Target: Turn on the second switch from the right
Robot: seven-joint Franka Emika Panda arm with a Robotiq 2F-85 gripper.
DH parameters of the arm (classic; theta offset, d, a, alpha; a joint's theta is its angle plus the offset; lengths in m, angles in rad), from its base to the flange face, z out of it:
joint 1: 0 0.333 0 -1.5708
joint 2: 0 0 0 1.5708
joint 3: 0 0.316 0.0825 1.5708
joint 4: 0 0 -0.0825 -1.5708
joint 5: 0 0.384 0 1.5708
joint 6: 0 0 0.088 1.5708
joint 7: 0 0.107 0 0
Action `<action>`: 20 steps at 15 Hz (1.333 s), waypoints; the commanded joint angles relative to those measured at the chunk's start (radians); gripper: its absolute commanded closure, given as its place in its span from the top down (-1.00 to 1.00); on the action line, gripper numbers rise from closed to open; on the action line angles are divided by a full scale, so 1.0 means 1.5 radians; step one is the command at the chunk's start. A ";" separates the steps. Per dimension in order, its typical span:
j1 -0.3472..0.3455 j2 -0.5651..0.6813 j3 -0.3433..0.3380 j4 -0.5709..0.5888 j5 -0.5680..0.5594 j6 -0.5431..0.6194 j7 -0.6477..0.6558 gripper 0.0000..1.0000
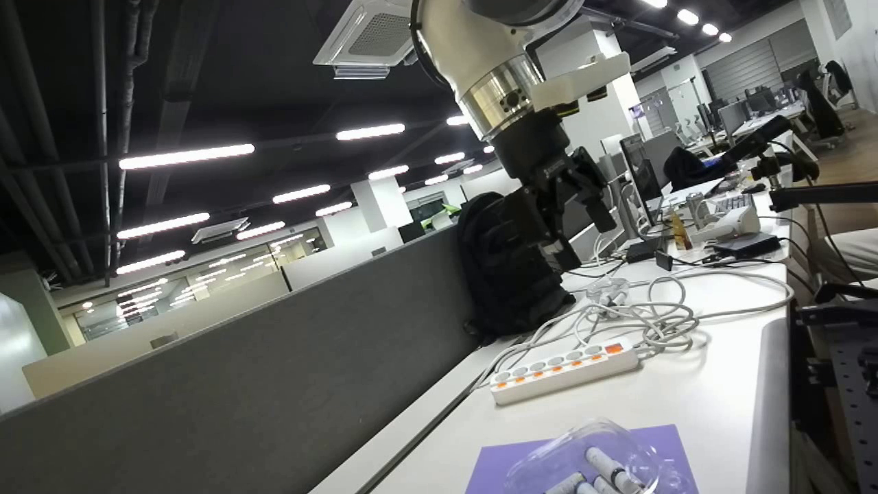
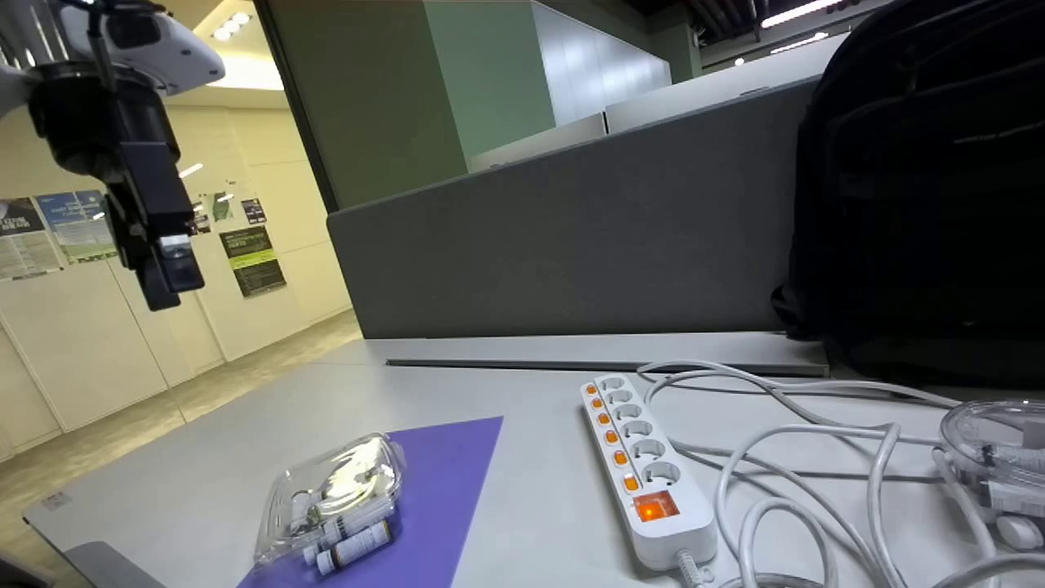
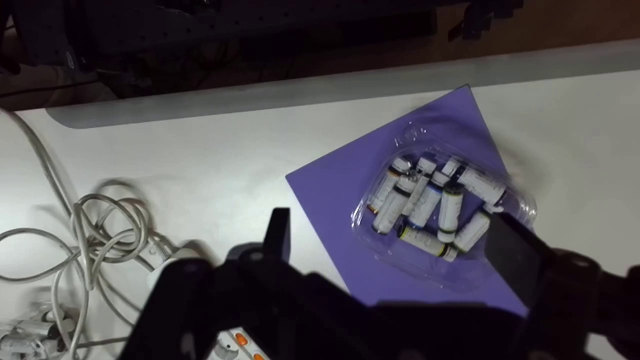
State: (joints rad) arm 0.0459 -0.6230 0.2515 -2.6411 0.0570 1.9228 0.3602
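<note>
A white power strip lies on the desk in both exterior views. It has a row of round sockets and a row of small orange switches. A larger orange-red switch at its cable end glows; whether the small ones are on cannot be told. My gripper is open and empty, high above the desk. In an exterior view the gripper hangs far to the strip's side. In the wrist view my fingers are wide apart, and they hide most of the strip.
A clear plastic tray of small vials sits on a purple sheet. Tangled grey cables lie at the strip's cable end. A black backpack leans on the grey partition. Another clear container stands among the cables.
</note>
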 commanded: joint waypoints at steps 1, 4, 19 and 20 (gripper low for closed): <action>-0.038 -0.015 -0.024 -0.014 -0.033 0.062 0.041 1.00; -0.092 -0.007 -0.057 -0.015 -0.062 0.124 0.051 1.00; -0.222 0.247 -0.184 0.069 -0.101 0.373 0.020 -0.48; -0.219 0.270 -0.191 0.084 -0.098 0.376 0.017 -0.63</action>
State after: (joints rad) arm -0.3012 -0.3309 -0.0007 -2.6044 -0.1071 2.4819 0.3914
